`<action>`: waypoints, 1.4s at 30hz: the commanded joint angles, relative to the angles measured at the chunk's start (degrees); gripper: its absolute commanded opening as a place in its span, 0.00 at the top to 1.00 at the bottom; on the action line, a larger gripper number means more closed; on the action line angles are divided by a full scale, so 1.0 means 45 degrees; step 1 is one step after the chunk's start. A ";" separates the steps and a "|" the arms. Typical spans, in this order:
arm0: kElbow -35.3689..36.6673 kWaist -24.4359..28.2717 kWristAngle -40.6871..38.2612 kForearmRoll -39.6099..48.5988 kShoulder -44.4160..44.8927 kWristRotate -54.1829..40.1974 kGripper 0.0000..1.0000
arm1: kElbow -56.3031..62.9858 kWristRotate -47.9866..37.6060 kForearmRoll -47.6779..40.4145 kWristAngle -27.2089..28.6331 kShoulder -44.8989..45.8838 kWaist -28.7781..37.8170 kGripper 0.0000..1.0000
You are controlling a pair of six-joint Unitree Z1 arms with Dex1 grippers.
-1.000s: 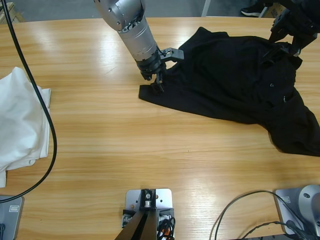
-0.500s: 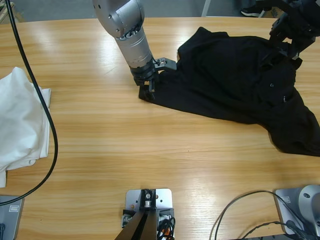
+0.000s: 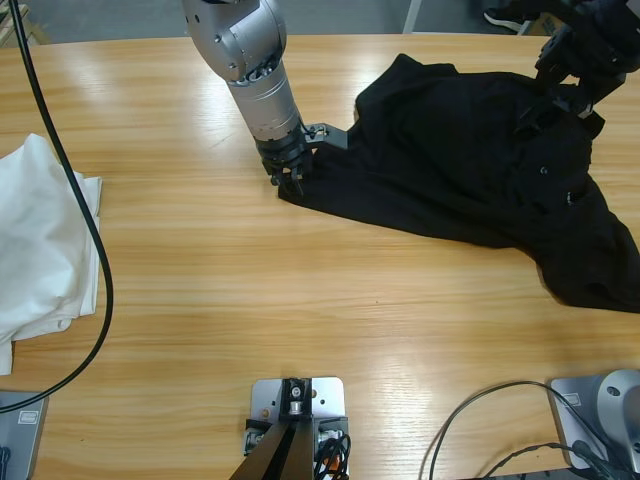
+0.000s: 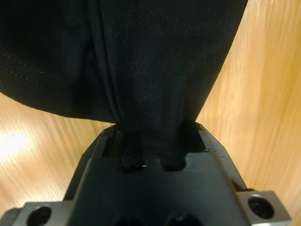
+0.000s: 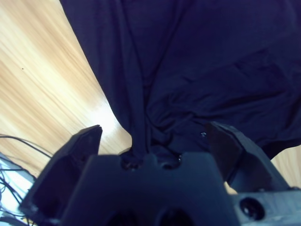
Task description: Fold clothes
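A black polo lies spread and rumpled over the right half of the table. My left gripper is at its left hem corner, shut on the fabric. The left wrist view shows the dark cloth drawn down in a fold into the left gripper. My right gripper sits at the polo's far right top. In the right wrist view the polo pulls in taut creases into the right gripper, which holds it. White clothes lie piled at the table's left edge.
A thick black cable loops across the table's left side, past the white pile. More cables lie at the front right. Bare wooden table stretches between the white pile and the polo.
My left gripper has moved left along the polo's hem toward its corner, with the arm swinging more upright. The right arm has shifted only slightly. The polo's outline is nearly the same.
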State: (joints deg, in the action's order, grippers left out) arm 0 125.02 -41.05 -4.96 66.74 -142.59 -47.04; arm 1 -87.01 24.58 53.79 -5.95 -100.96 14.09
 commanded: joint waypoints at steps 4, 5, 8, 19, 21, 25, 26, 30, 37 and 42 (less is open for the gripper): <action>-0.0547 -0.0217 0.0524 0.0403 -0.0162 0.0204 1.00 | 0.0739 -0.0236 -0.0337 -0.0279 -0.0397 -0.0006 0.11; -0.0555 -0.0237 0.0454 0.0403 -0.0099 0.0364 1.00 | 0.0762 -0.0255 -0.0368 -0.0279 -0.0397 -0.0006 0.11; -0.0559 -0.0257 0.0317 0.0403 -0.0021 0.0583 1.00 | 0.0844 -0.0287 -0.0443 -0.0279 -0.0401 -0.0006 0.11; -0.1828 -0.0483 0.0974 0.0423 0.1037 0.2345 1.00 | 0.1075 -0.0326 -0.0587 -0.0279 -0.0300 0.0029 0.11; -0.2719 -0.0303 0.0942 0.0419 0.1354 0.2462 1.00 | 0.1075 -0.0400 -0.0568 -0.0252 -0.0202 0.0037 0.11; -0.4200 -0.0178 0.0966 0.0384 0.2401 0.2907 1.00 | 0.0864 -0.3048 0.0569 -0.0076 -0.0245 -0.0018 0.10; -0.4508 -0.0163 0.0966 0.0399 0.2674 0.3099 1.00 | 0.0785 -0.4896 0.1069 -0.0279 -0.0304 -0.0154 0.08; -0.5664 -0.0143 0.0833 0.0505 0.3424 0.3915 1.00 | 0.2602 -0.9142 0.0714 -0.1490 0.0079 -0.0631 0.02; -0.7000 -0.0268 0.0462 0.1239 0.4342 0.5345 1.00 | 0.7086 -1.2900 -0.3048 -0.1357 0.1755 -0.1451 0.03; -0.7953 -0.0233 0.0524 0.1446 0.4565 0.6634 1.00 | 0.8125 -1.3814 -0.3341 -0.0412 0.2567 -0.1838 0.03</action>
State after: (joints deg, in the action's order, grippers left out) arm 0 95.17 -42.17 -1.84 71.36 -123.86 -23.50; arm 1 -57.48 -32.71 41.35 -11.44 -94.81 8.31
